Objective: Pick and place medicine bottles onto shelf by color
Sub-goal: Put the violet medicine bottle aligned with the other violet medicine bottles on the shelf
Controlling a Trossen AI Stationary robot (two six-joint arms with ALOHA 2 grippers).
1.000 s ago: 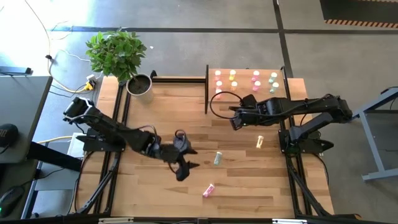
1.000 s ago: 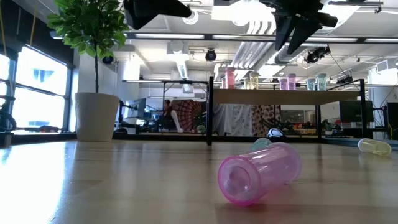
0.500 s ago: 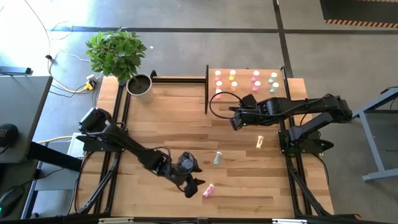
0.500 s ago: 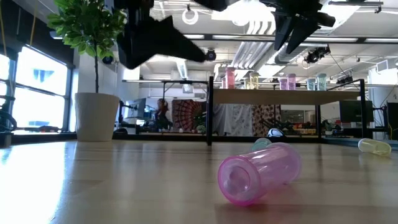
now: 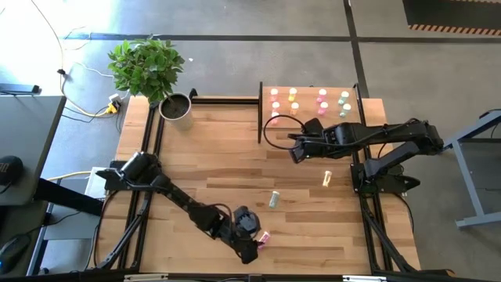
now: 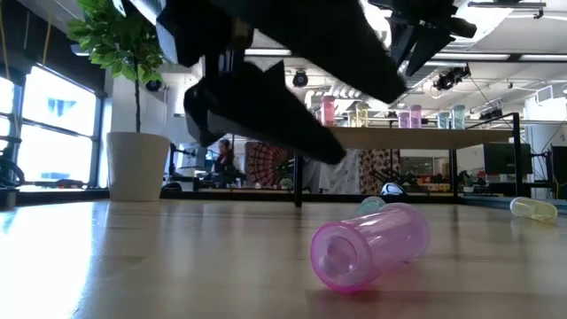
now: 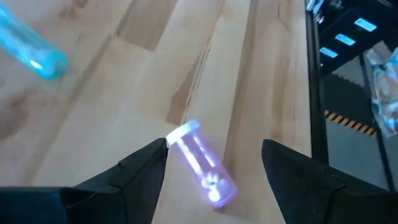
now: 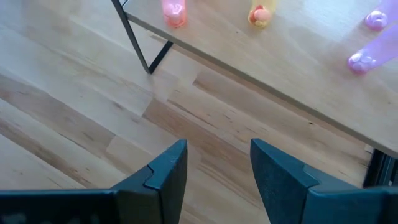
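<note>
A pink bottle (image 5: 263, 238) lies on its side on the tabletop near the front edge; it also shows in the low view (image 6: 368, 244) and the left wrist view (image 7: 200, 163). My left gripper (image 5: 250, 238) is open just above it, touching nothing (image 7: 214, 148). A pale green bottle (image 5: 274, 199) and a yellow bottle (image 5: 327, 178) also lie on the tabletop. The shelf (image 5: 309, 117) at the far right holds several upright bottles. My right gripper (image 5: 295, 153) is open and empty, in front of the shelf (image 8: 217, 155).
A potted plant (image 5: 174, 106) stands at the table's far left. The shelf's black upright panel (image 5: 260, 111) is on its left side. The bare wood between the plant and the loose bottles is free room.
My left gripper has gone toward the table's near edge and to the right, and has come down over the pink bottle. It now is above the bottle with its fingers still open. The bottles have not moved.
</note>
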